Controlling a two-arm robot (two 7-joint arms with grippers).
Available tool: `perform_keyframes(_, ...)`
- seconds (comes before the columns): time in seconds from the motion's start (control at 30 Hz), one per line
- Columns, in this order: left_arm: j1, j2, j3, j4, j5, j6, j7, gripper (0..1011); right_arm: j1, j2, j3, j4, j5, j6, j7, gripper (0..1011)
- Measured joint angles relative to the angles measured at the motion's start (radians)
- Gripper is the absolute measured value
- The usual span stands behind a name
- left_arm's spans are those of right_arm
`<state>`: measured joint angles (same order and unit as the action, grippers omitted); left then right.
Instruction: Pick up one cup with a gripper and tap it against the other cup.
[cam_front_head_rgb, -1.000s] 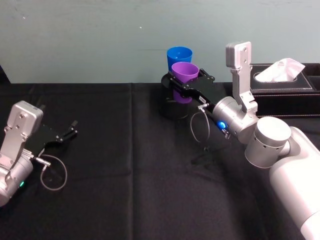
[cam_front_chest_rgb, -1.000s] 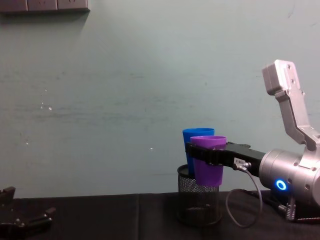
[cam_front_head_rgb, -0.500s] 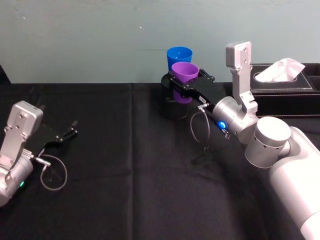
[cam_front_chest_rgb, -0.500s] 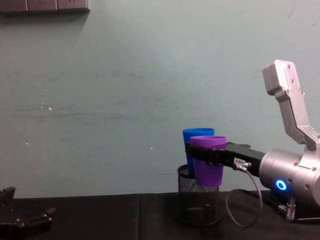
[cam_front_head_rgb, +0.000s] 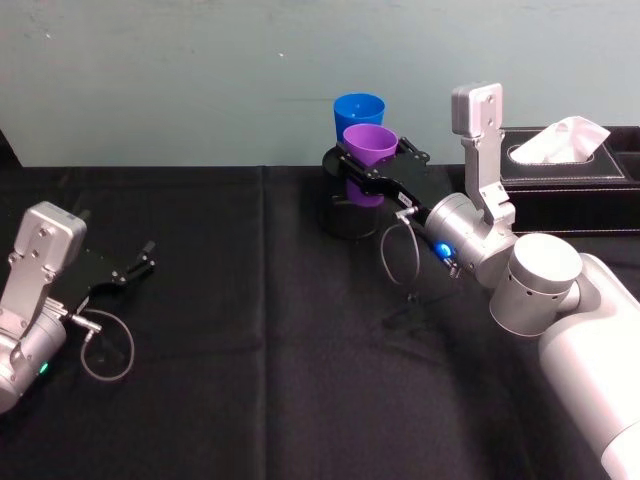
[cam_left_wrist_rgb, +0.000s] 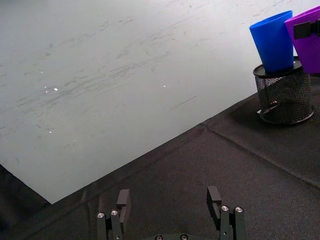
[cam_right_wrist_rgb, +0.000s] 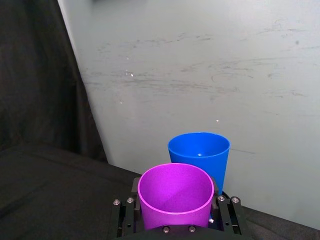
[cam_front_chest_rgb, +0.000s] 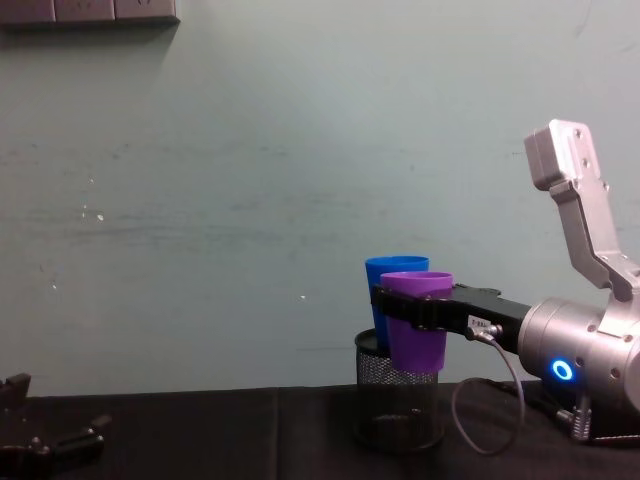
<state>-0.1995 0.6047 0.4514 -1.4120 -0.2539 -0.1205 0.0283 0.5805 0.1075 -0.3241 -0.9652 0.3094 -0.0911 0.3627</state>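
Observation:
My right gripper (cam_front_head_rgb: 369, 162) is shut on the purple cup (cam_front_head_rgb: 368, 142) just below its rim, holding it upright above the table. The blue cup (cam_front_head_rgb: 359, 108) stands upright on an upturned black mesh pen holder (cam_front_chest_rgb: 398, 412), directly behind the purple one. In the right wrist view the purple cup (cam_right_wrist_rgb: 175, 194) sits between the fingers (cam_right_wrist_rgb: 124, 220), with the blue cup (cam_right_wrist_rgb: 199, 151) right behind it. Their rims look very close in the left wrist view, and I cannot tell whether they touch. My left gripper (cam_front_head_rgb: 135, 266) rests open, low over the cloth at the far left.
A black tissue box (cam_front_head_rgb: 570, 175) with white tissue sticking up stands at the back right, beside my right arm. A pale green wall closes off the back edge of the table. Black cloth (cam_front_head_rgb: 260, 340) covers the table between the two arms.

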Motion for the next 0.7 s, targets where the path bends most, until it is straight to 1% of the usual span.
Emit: perform_keyframes(0.7,0.000,0.000,0.000,0.000,0.000,0.000,0.000,1000,0.000,0.000,0.000,0.000,0.000,0.000,0.000,743)
